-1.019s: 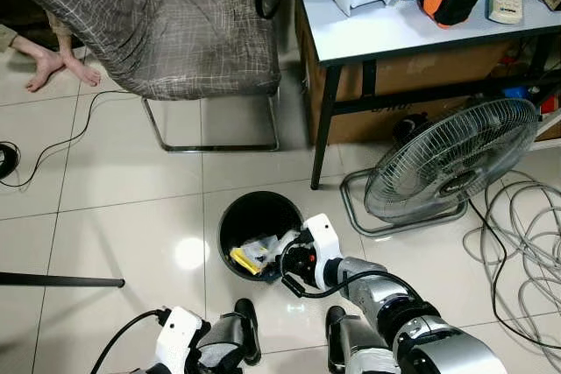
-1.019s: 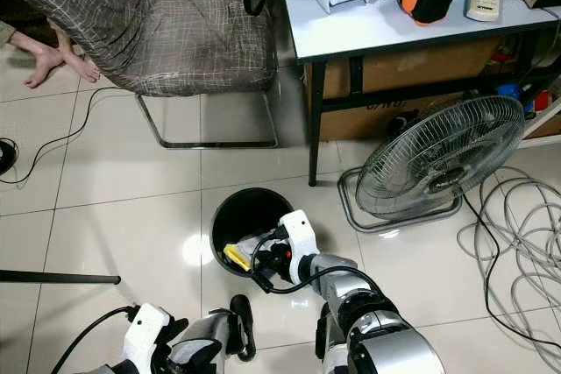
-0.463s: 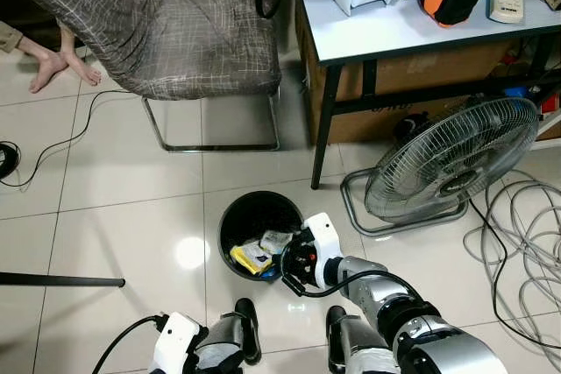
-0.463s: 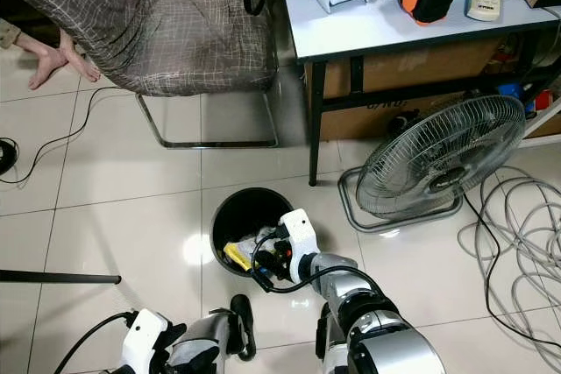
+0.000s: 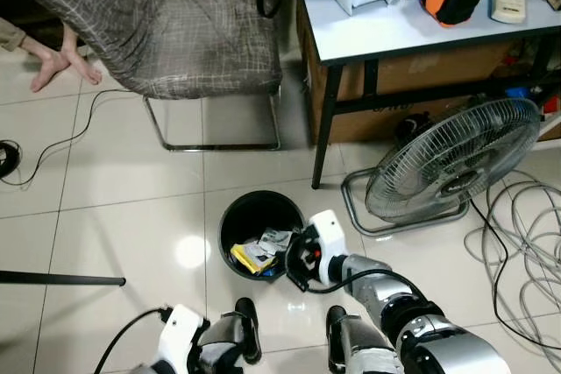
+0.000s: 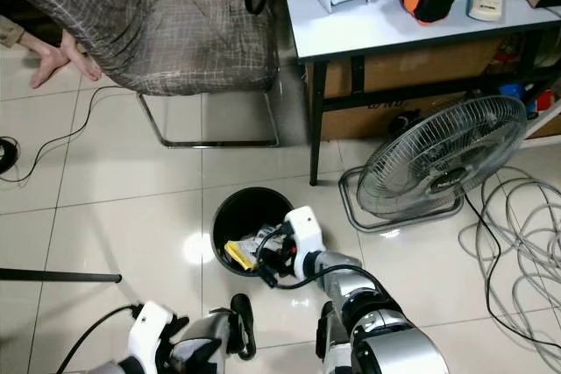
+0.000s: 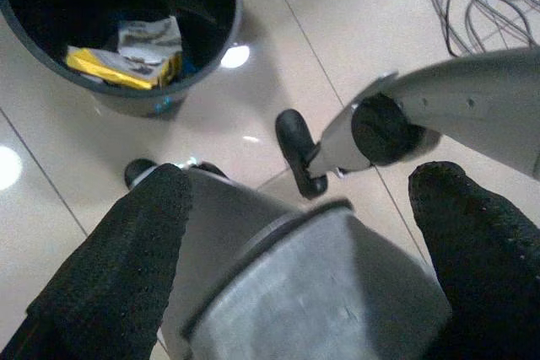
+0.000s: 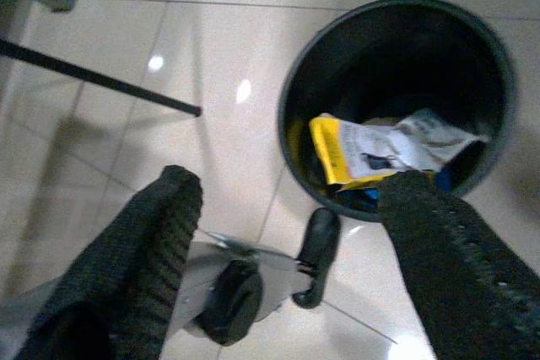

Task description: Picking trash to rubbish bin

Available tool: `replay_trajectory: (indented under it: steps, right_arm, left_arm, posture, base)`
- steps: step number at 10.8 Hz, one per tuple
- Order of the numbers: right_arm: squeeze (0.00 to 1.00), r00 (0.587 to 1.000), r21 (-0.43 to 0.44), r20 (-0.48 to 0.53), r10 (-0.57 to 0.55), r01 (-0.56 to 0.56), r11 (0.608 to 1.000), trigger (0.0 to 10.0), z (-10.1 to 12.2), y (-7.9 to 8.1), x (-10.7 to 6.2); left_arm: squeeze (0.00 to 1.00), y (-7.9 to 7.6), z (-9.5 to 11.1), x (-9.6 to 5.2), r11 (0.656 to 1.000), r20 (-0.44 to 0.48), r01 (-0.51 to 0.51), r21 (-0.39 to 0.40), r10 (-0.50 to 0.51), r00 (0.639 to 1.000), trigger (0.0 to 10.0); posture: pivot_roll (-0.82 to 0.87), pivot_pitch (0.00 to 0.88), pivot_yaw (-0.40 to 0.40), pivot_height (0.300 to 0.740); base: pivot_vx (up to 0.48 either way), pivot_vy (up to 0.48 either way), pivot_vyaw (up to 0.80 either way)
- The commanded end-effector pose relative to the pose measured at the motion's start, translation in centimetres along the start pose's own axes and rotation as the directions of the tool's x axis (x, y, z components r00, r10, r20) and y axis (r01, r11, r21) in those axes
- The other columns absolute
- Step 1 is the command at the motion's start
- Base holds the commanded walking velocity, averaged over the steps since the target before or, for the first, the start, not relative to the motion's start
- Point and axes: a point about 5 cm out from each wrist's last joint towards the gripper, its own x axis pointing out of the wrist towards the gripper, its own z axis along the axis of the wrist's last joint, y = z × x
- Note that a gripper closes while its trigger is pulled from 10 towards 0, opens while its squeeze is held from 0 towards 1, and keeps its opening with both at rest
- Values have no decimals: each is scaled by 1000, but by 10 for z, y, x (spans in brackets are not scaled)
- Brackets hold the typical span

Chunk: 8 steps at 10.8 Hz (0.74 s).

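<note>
Right claw (image 8: 278, 242) hangs spread and empty at the rubbish bin's (image 5: 230, 216) four o'clock rim; yellow-and-white trash (image 8: 375, 151) lies inside, drop apparently done; withdrawal looks next; left claw (image 7: 321, 233) idle, spread.

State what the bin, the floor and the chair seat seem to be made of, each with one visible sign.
Bin: likely plastic, its dark wall smooth and dull.
Floor: glazed tile, with grout lines and bright reflections.
Chair seat: woven fabric, with a crosshatch pattern and soft folds.
</note>
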Motion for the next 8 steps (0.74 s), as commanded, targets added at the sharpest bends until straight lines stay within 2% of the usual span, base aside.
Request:
replay_trajectory:
  steps: [1, 2, 5, 6, 8]
  right_arm:
    - [471, 1000, 8, 3, -27, 27, 1000, 10000, -6, -1, -1]
    - [0, 999, 0, 13, -37, 37, 999, 10000, -5, -3, -2]
    - [0, 990, -39, 90, -113, 117, 992, 10000, 8, -11, -5]
    - [0, 984, -56, 109, -139, 145, 988, 10000, 10, -13, -6]
    - [0, 975, -51, 143, -169, 177, 983, 10000, 14, -16, -7]
  left_arm:
    - [0, 7, -8, -3, 998, -25, -60, -6, 60, 998, 10000]
    - [0, 11, -6, -1, 997, -16, -83, -4, 83, 996, 10000]
    - [0, 44, 17, 7, 956, 47, -292, -20, 292, 955, 10000]
    - [0, 56, 23, 8, 918, 63, -392, -55, 395, 916, 10000]
    - [0, 70, 29, 10, 863, 73, -494, -109, 502, 862, 10000]
  posture:
    - [-3, 291, 59, 740]
    - [-6, 279, 58, 740]
    - [-27, 216, 51, 740]
    - [-34, 195, 49, 740]
    - [-44, 167, 47, 740]
  base:
    - [0, 0, 0]
    - [0, 0, 0]
    - [0, 0, 0]
    - [0, 0, 0]
    - [0, 0, 0]
